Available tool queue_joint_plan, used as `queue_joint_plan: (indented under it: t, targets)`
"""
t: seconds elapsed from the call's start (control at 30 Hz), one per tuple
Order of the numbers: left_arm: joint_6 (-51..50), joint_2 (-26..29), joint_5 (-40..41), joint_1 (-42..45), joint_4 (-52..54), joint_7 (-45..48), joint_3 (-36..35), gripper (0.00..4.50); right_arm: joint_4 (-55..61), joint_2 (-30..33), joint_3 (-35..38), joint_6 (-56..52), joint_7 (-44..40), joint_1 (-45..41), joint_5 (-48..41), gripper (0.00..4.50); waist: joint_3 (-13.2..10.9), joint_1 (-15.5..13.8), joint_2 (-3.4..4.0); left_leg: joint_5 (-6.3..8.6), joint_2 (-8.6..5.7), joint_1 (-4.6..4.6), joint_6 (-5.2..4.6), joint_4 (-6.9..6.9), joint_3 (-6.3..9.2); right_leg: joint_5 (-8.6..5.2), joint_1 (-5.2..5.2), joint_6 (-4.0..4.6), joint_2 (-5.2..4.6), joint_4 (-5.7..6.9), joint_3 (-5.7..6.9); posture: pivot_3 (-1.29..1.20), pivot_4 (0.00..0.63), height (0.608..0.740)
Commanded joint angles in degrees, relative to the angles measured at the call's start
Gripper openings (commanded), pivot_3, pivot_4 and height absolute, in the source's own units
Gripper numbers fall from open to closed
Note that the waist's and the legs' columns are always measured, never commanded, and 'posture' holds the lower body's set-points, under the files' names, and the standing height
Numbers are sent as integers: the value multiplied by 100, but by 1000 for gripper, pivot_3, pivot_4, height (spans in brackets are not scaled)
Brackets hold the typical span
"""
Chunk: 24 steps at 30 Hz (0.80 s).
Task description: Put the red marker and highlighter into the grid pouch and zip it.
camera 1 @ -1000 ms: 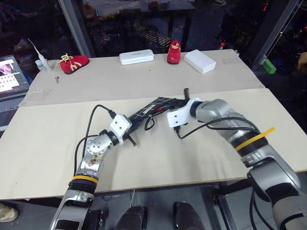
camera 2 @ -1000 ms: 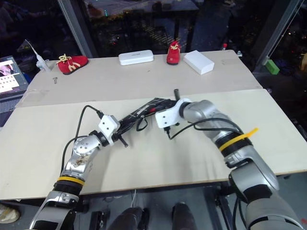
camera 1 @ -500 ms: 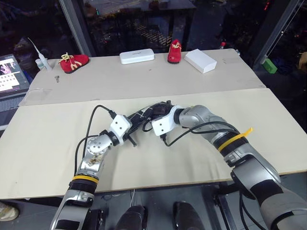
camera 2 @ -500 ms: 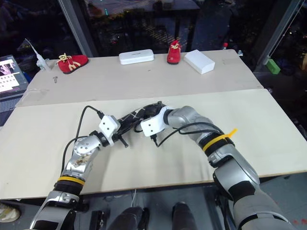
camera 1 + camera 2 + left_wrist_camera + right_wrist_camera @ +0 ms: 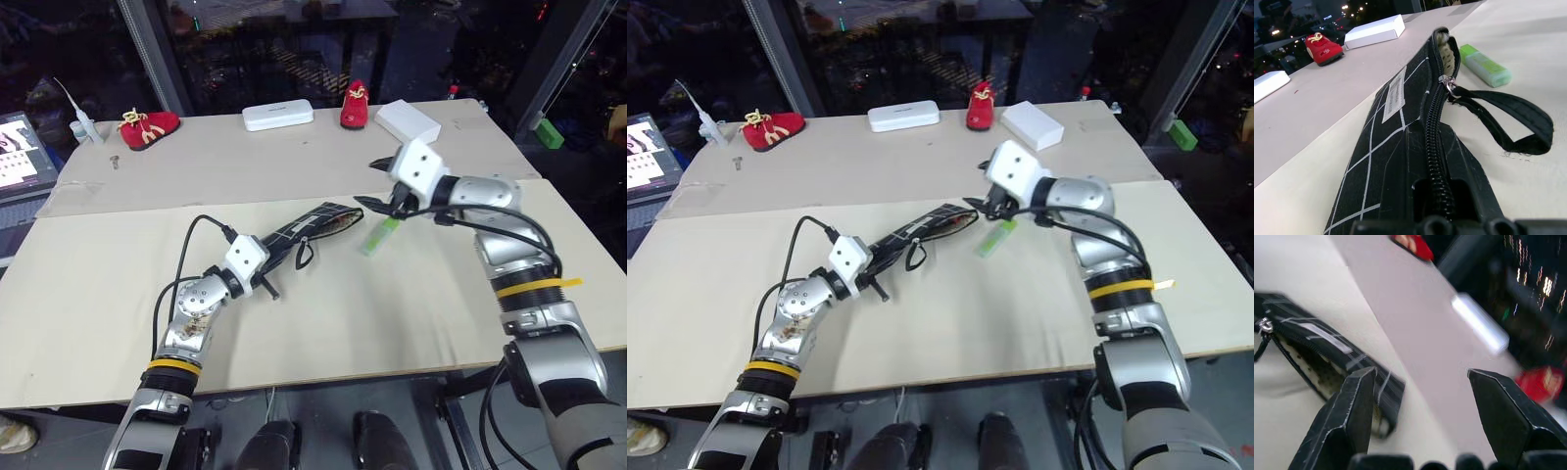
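The left gripper (image 5: 277, 257) is clamped shut on one end of the grid pouch (image 5: 312, 227), its two black fingers (image 5: 1469, 191) pressed against the fabric on either side of the zipper. The pouch is held up above the cream tabletop (image 5: 98, 294), white label up, its far end gaping open; the zipper pull sits partway along, and its black loop (image 5: 1520, 127) hangs above the tabletop. Just beyond the open mouth lies the highlighter (image 5: 379, 236), pale green and free of both hands. The right gripper (image 5: 380, 186) hangs above the tabletop near the highlighter and the pouch's mouth, its fingers (image 5: 1347, 416) spread wide apart and holding nothing. The red marker cannot be made out. Along the tabletop's far edge stand two red shoes (image 5: 150, 127), a white case (image 5: 278, 116) and a white box (image 5: 408, 121).
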State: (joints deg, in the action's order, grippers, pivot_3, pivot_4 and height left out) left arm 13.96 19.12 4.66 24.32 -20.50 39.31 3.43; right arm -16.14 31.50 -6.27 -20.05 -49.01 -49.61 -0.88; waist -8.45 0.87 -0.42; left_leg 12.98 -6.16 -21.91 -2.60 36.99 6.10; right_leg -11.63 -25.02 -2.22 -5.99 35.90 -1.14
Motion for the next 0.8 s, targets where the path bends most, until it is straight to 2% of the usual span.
queue_joint_plan:
  t: [0.03, 0.13, 0.23, 0.37, 0.57, 0.8]
  targets:
    - [25, 33, 68, -40, 289, -72, -82, 0, 651, -115, 235, -1856, 555, 24, -97, 3341, 0, 2, 0, 0, 0, -1, 0, 0, 0, 0, 0, 0, 0, 1, 0, 0, 150, 740]
    - [-2, 45, 72, -95, 354, -103, -98, 0, 1131, -246, 124, -2863, 1025, 216, 69, 3341, 0, 3, 0, 0, 2, -10, 1, -1, -4, 1, -14, 1, -5, 6, -3, 0, 150, 740]
    - [-18, 44, 74, -134, 389, -135, -107, 0, 1162, -776, 344, -3759, 1718, 307, 12, 3341, 0, 6, 0, 0, 1, -15, 1, 0, -5, 1, -19, 1, -9, 6, -2, 0, 150, 740]
    - [-45, 28, 76, -137, 418, -165, -104, 0, 1049, -1233, 451, -4213, 2303, 362, 18, 3341, 0, -5, 0, 0, 0, -12, 2, 1, -7, 1, -17, 2, -9, 8, -2, 0, 150, 740]
    - [-22, -33, 58, -133, 403, -209, -64, 0, 237, -1770, 646, -4064, 3082, 57, 42, 3341, 1, -3, 1, -1, -3, -12, 2, 1, -7, 2, -17, 1, -9, 9, -1, 0, 150, 740]
    - [17, -83, 53, -162, 391, -266, -63, 0, -496, -2107, 504, -3738, 3494, -258, 50, 3341, 1, 34, 2, -1, -2, -8, 2, 0, -8, 2, -17, 1, -6, 13, -1, 0, 150, 740]
